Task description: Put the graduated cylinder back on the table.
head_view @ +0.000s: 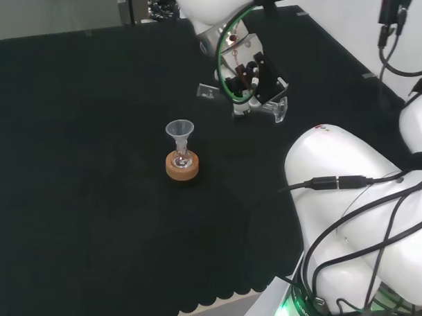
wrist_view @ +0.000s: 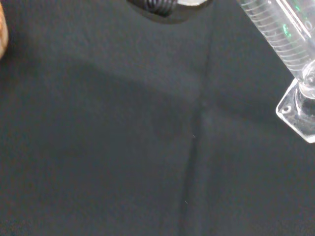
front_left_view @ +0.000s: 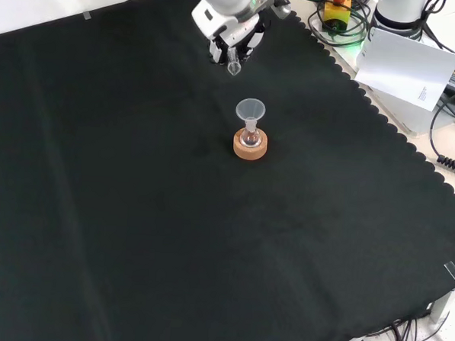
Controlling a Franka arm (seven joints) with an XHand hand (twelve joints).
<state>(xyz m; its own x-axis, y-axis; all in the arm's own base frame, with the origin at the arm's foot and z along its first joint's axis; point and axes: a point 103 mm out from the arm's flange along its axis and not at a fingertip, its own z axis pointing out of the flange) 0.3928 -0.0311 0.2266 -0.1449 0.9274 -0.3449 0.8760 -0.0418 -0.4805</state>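
Observation:
The clear graduated cylinder (head_view: 212,93) lies about level in the air above the black cloth, with the hand (head_view: 250,70) curled round its middle. In the head view its foot (head_view: 280,110) points right and its open end points left. Seen from the front, the hand (front_left_view: 231,35) hangs near the cloth's far edge, and one end of the cylinder (front_left_view: 233,66) pokes out below it. The wrist view has the cylinder's ribbed tube (wrist_view: 278,34) and its flat foot (wrist_view: 299,112) close up over bare cloth.
A small flask with a clear funnel (head_view: 179,132) in its neck sits on a cork ring (head_view: 182,168), left of and nearer than the hand in the head view. From the front, this cork ring (front_left_view: 250,146) lies just below the hand. The cloth's scalloped edge (front_left_view: 383,110) runs on the right.

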